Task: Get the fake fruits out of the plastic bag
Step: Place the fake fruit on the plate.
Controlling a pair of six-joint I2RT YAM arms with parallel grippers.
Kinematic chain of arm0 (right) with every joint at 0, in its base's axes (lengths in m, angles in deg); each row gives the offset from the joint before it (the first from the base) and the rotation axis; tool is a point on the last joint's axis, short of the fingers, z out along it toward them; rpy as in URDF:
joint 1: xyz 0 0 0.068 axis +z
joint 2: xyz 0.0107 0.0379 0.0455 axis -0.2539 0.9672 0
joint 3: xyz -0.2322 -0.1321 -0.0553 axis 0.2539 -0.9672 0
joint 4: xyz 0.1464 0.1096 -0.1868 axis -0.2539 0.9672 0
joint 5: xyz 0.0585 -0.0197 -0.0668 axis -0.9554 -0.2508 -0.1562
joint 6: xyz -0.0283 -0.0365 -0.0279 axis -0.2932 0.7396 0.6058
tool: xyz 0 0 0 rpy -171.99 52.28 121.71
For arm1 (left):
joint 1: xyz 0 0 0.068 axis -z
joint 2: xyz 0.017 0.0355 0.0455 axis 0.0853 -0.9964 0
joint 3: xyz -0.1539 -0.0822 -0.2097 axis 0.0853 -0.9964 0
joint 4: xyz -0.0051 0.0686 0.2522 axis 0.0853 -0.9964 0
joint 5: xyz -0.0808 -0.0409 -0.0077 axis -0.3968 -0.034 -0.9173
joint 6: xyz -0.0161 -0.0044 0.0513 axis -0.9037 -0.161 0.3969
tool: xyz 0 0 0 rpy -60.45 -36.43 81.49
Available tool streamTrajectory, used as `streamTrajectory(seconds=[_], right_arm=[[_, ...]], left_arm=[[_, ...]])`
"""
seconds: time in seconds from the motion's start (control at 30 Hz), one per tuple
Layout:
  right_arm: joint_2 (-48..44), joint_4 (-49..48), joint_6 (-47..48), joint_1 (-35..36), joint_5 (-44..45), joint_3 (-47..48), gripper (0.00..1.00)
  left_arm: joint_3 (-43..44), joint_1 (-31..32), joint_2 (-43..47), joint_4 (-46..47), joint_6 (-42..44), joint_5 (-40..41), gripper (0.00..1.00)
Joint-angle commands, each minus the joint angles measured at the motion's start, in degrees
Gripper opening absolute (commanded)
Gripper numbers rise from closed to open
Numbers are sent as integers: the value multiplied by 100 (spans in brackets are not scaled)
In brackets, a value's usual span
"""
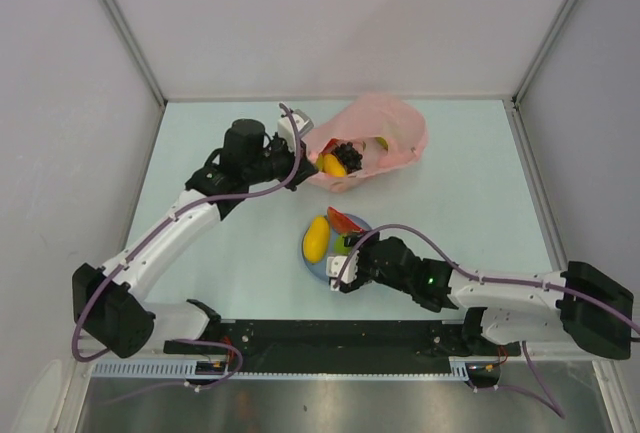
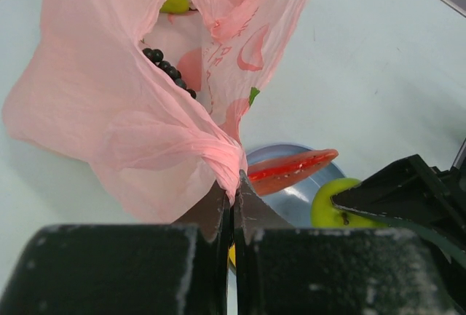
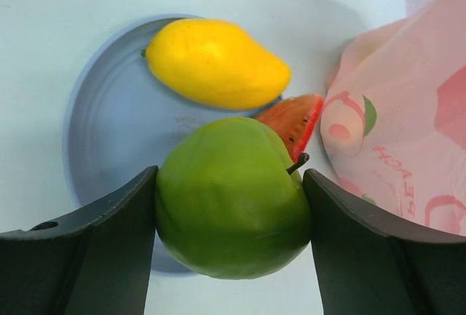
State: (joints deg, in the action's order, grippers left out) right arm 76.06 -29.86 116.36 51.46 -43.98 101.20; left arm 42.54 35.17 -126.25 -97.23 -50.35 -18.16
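- At the near middle of the desk (image 1: 470, 203), the right gripper (image 3: 229, 177) has its fingers (image 3: 109, 235) spread wide, one on each flank of the green apple (image 3: 233, 213). It grips the apple over the right part of the light blue plate (image 3: 102, 133). Cannot tell whether the apple touches the plate.
- On the plate: a yellow mango (image 3: 215, 64) along the left side, and a red watermelon slice (image 3: 295, 122) at the edge, just behind the apple.
- Farther back, the left gripper (image 2: 233, 191) has its fingers pressed together on a bunched fold of the pink plastic bag (image 2: 109, 111) at its mouth, so the opening gapes.
- In the bag: a dark grape bunch (image 2: 169, 69), two yellow fruits (image 1: 333, 164) right at the mouth, and a yellow-green fruit (image 2: 175, 2) deeper in.
- Judgement: about half done. The apple is at the set-down step and at least four pieces are left to fetch.
- Risk: the apple is round and glossy and sits over the right part of the plate. Let go there, it may roll off onto the desk.
- Risk: a set-down farther in could knock the slice or the mango off the plate.
- Risk: the pinch is on thin, slick film. If it slips, the mouth falls shut over the grapes.
- Risk: the bag lies just beside the plate. A tug on it could sweep plastic across the fruit there.
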Motion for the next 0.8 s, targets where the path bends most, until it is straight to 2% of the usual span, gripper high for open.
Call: streamTrajectory(seconds=[0.0,0.2,0.5,0.6,0.63,0.67,0.7,0.77], right_arm=[[387,-1139,125,133,140,-170,36],[1169,-2334,248,142,149,-320,34],[1882,-2827,363,63,-194,-312,38],[2154,-2784,432,-16,-326,-303,60],[2190,-2749,485,-8,-396,-286,80],[2234,-2662,538,-17,-431,-285,95],[2243,-2626,565,-8,-467,-285,100],[2235,-2538,556,18,-415,-268,100]], left_arm=[[-183,-22,377,111,-45,-88,0],[-315,-22,518,137,8,-70,0],[-421,-22,650,260,-106,-228,0],[-430,-22,702,260,-106,-220,0],[-430,-22,729,269,-106,-202,0],[-438,-22,764,278,-106,-185,0],[-439,-22,782,260,-106,-167,0],[-482,-22,843,269,-106,-176,0]])
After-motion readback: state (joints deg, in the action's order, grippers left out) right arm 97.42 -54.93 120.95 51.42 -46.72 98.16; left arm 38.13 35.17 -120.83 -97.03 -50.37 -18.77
